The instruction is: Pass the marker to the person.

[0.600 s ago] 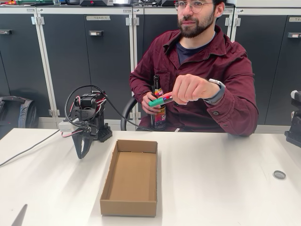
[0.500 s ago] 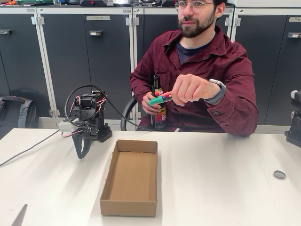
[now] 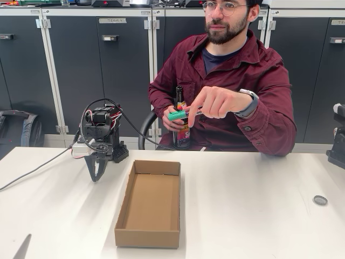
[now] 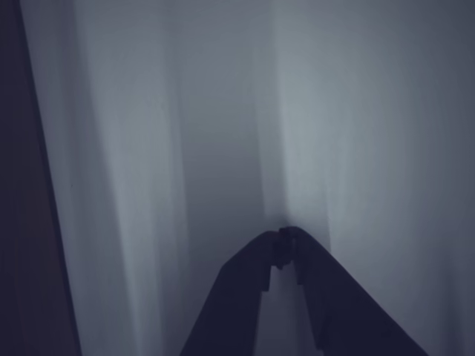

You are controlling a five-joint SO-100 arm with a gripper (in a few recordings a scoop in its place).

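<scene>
The person (image 3: 232, 81) sits behind the table and holds the marker (image 3: 179, 114), green cap to the left, in an outstretched hand above the table's far edge. The person's other hand grips a dark glass bottle (image 3: 181, 127). My gripper (image 3: 97, 175) hangs at the left, pointing down with its tips just above the white table, well left of the marker. In the wrist view my gripper (image 4: 286, 239) has its tips together over the bare white surface, with nothing between them.
An open cardboard box (image 3: 150, 202) lies in the middle of the table (image 3: 259, 216), right of my gripper. A small round cap (image 3: 320, 200) sits at the right. A black object (image 3: 337, 143) stands at the right edge. Cables trail left from the arm.
The person's hand has brought the marker a little to the left and levelled it. My arm has shifted slightly, its gripper now a bit lower.
</scene>
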